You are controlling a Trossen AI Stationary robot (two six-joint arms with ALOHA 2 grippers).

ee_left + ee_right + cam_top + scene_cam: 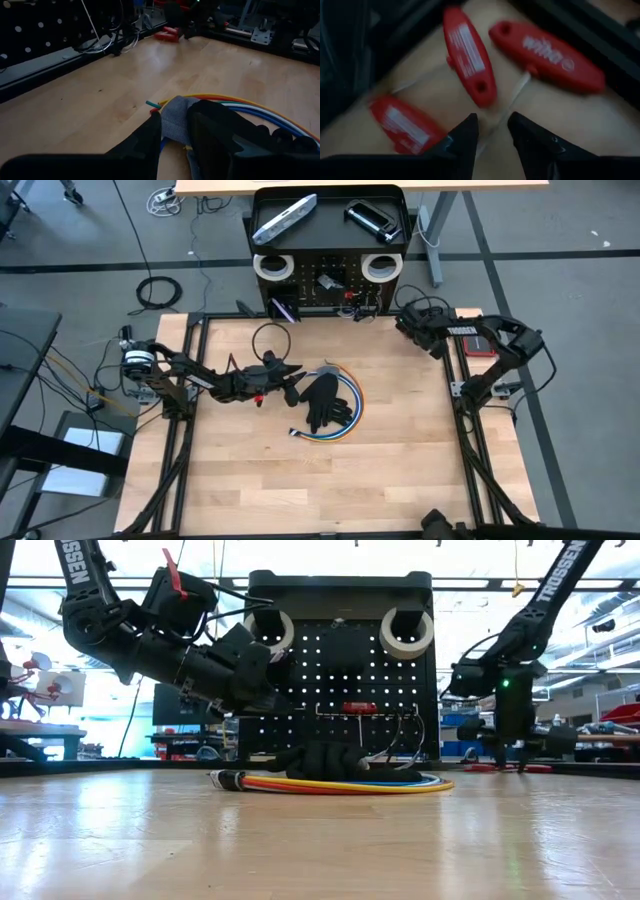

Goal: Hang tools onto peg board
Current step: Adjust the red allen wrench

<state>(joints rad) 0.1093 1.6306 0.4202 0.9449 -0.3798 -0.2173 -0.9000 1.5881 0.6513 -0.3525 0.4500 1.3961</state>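
Wood surface [400, 470], black frame rails along its edges. Peg board [330, 285] upright at far edge, tape rolls [272, 266] hung. Left end effector [290, 376] mid-surface, parted above black glove [325, 402] atop coloured cables [330, 783]. Right end effector [492, 130] at far right corner, parted above red-handled tools [470, 55]. Grey floor, cords beyond.

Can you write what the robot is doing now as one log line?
left gripper: part open near glove | right gripper: open over red tools | pegboard: tape rolls hung

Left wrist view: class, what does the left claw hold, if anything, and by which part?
The left claw holds nothing; it is part open above the black fabric glove lying on the coiled coloured cables.
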